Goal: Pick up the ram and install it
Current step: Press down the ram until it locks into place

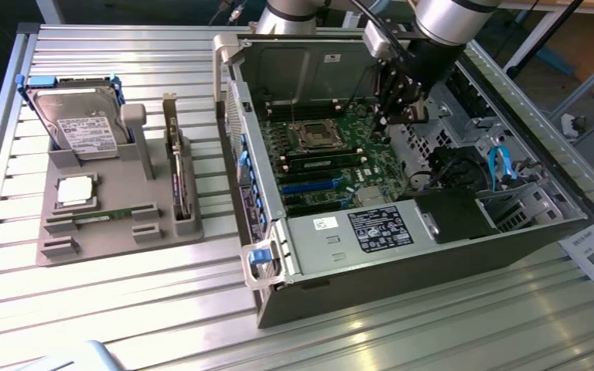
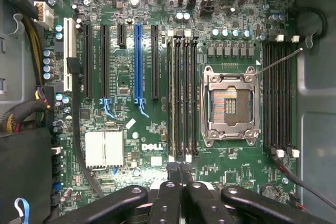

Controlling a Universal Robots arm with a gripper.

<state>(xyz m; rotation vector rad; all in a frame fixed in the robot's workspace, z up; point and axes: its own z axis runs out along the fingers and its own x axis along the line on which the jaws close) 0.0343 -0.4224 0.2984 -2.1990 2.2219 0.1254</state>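
End effector point(image 2: 178, 174) was pinched fully shut over motherboard point(image 2: 131, 129) memory slots point(image 2: 182, 98); ram point(image 1: 103, 217) lay well away, in grey holder point(image 1: 121, 236).

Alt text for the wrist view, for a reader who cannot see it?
The shut gripper hangs over a green motherboard inside the computer case, close to one end of a bank of memory slots beside an empty processor socket.

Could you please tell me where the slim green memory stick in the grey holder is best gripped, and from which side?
Take the slim green memory stick by the middle of its upper long edge, pinching across its thin faces, coming straight down. It seems to stand on edge in a slot of the grey plastic holder, whose blocks flank its ends.
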